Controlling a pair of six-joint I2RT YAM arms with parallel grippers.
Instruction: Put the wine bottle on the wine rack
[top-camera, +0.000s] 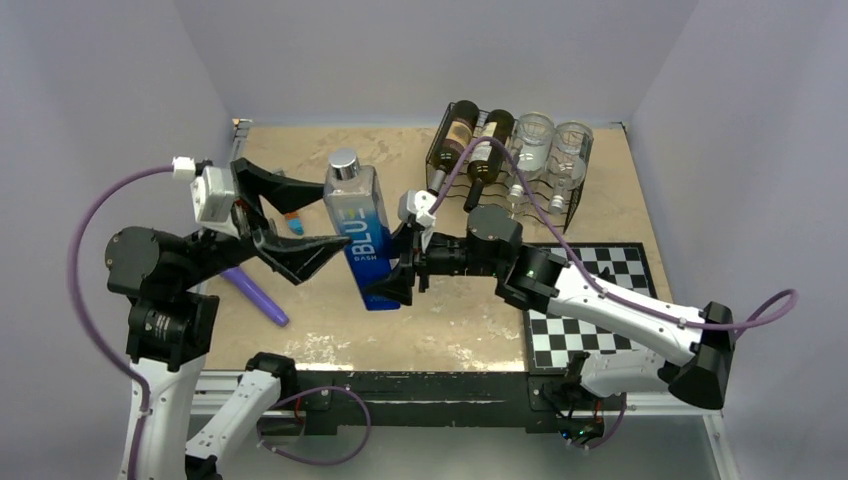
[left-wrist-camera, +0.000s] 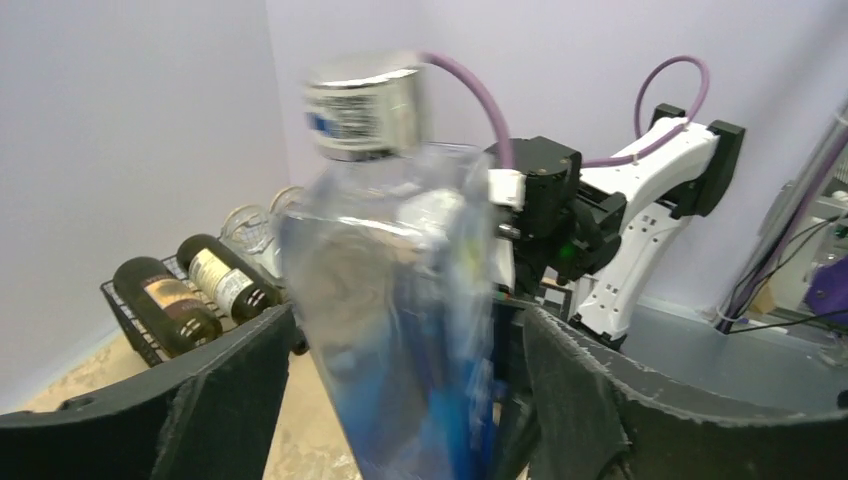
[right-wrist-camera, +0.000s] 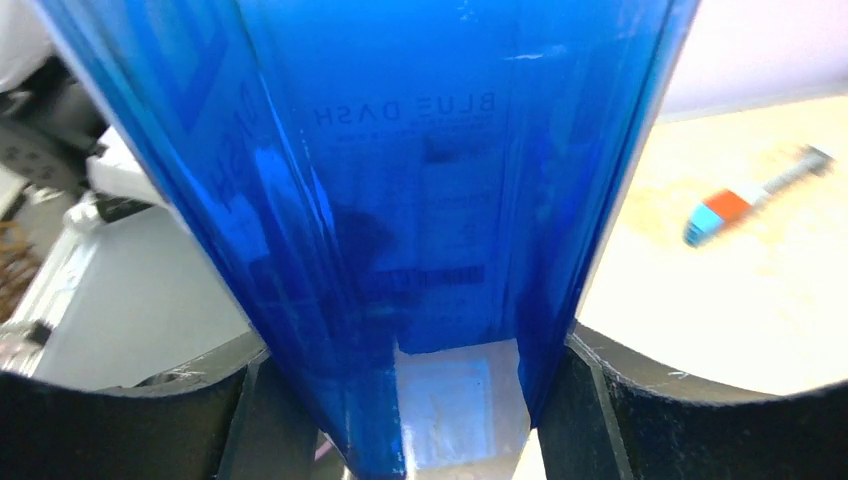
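Looks like a robotics lab: plain lavender walls box in the tan table, purple cables trailing near its front rail.

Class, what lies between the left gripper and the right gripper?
The blue bottle. The right gripper is shut on its lower part, and the open left gripper flanks it from the other side. The top external view shows this best.

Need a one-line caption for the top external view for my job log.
Right claw grips the blue bottle near its base, open left claw straddling it, wine rack beyond.
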